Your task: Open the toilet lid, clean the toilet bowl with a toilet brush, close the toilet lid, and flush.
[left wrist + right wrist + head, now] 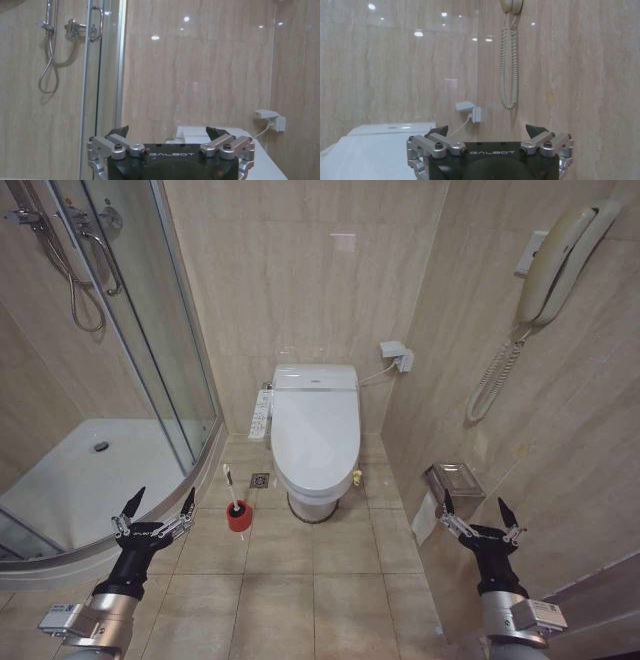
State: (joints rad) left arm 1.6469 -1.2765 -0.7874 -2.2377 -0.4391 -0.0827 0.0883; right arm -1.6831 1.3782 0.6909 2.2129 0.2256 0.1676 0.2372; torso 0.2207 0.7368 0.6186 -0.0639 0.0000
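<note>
The white toilet lid point(316, 430) lies shut over the toilet bowl, which is hidden beneath it, against the back wall. The toilet brush point(230, 486) stands in its small red holder point(238, 516) on the floor tiles just left of the toilet. My left gripper point(157, 505) is open and empty, low at the left, short of the brush. My right gripper point(479, 512) is open and empty, low at the right near the side wall. From the wrist views, the lid point(365, 153) shows past the right gripper point(487, 131), and the left gripper point(167, 131) faces the back wall.
A glass shower cabin point(150, 350) with a curved white tray point(90, 480) fills the left. A long button panel point(262, 415) sits beside the toilet. A wall phone point(555, 265) with coiled cord and a paper holder point(452, 480) hang on the right wall. A socket point(398, 356) is behind the toilet.
</note>
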